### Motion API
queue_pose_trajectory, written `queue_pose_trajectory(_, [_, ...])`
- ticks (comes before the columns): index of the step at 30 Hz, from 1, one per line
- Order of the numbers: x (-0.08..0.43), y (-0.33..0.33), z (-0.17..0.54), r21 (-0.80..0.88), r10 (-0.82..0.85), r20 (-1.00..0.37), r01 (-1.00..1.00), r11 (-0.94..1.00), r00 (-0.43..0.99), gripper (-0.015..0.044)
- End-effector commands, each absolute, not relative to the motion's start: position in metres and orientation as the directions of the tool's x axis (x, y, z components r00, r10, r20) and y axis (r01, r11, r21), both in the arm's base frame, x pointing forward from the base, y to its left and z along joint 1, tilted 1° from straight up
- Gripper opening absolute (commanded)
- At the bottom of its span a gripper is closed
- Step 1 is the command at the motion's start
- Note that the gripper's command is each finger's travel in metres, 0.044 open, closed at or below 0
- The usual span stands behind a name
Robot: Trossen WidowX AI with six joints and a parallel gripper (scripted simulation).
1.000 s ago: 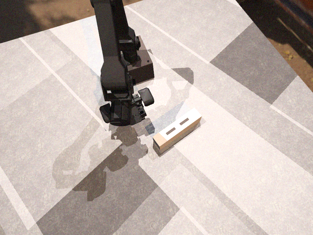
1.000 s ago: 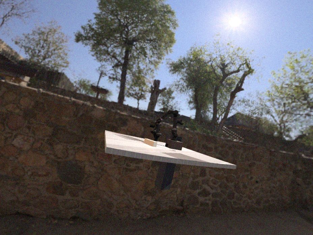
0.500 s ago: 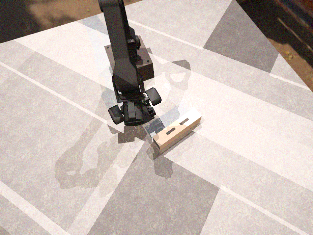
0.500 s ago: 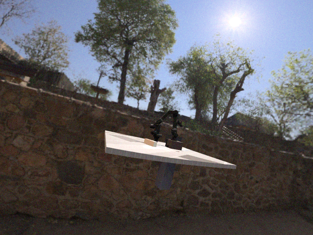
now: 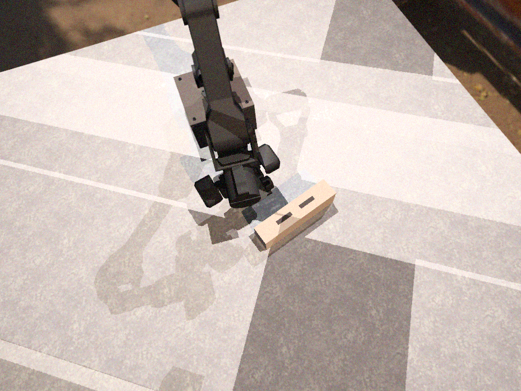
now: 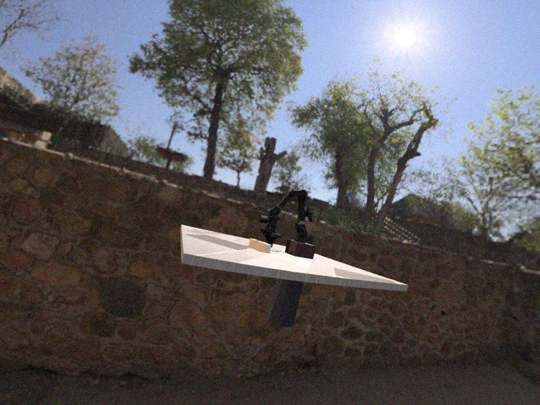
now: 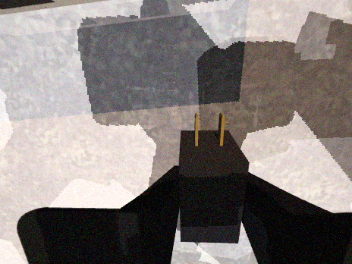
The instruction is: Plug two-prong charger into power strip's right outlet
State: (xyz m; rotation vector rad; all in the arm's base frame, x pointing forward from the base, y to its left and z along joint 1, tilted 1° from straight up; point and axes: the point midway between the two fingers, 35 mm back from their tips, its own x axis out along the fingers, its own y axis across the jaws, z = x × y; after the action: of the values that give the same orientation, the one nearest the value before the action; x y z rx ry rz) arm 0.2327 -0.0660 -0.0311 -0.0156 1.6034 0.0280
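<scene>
Above the pale table [image 5: 357,294] [image 6: 209,255], from the top view: the dark arm [image 5: 210,54] [image 6: 301,205] reaches in from the far side, and its gripper [image 5: 240,181] [image 6: 271,237] [image 7: 205,172] hangs just left of the power strip [image 5: 294,223] [image 6: 259,245].
Power strip, top view: it lies aslant, two dark slots in its upper face; the right-hand slot [image 5: 306,201] I take for the goal, the left-hand slot [image 5: 283,217] being the one closer to the gripper.
Charger, top view: hidden beneath the wrist, so I can't make it out from overhead.
Arm, exterior view: it stands on a dark base block and bends down beside the strip; too small to tell how high the tips ride.
Jaws, wrist view: part-way apart, clenched on the sides of the black charger [image 7: 212,197], which sits squarely between them.
Prongs, wrist view: both brass prongs [image 7: 196,130] jut from the charger's end, bare and side by side; neither is in an outlet.
Step in hand: carrying the charger to the strip, I'd judge, with insertion still to do.
Next move: shift right to the farther slot, turn the prongs to match it, then press both in straight together; any tilt could leave the shutter closed.
</scene>
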Motion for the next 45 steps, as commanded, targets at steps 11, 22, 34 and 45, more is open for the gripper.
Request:
queue_pose_trajectory(11, [0.235,-0.043,-0.041,0.014,0.011,-0.999,-0.073,0.997,-0.036,0.0000])
queue_pose_trajectory(22, [0.247,-0.040,-0.041,0.014,0.011,-0.999,-0.079,0.997,-0.035,0.0000])
queue_pose_trajectory(34, [0.261,-0.035,-0.041,0.014,0.012,-0.999,-0.086,0.996,-0.034,0.0000])
queue_pose_trajectory(45, [0.275,-0.030,-0.041,0.015,0.012,-0.999,-0.093,0.996,-0.032,0.0000])
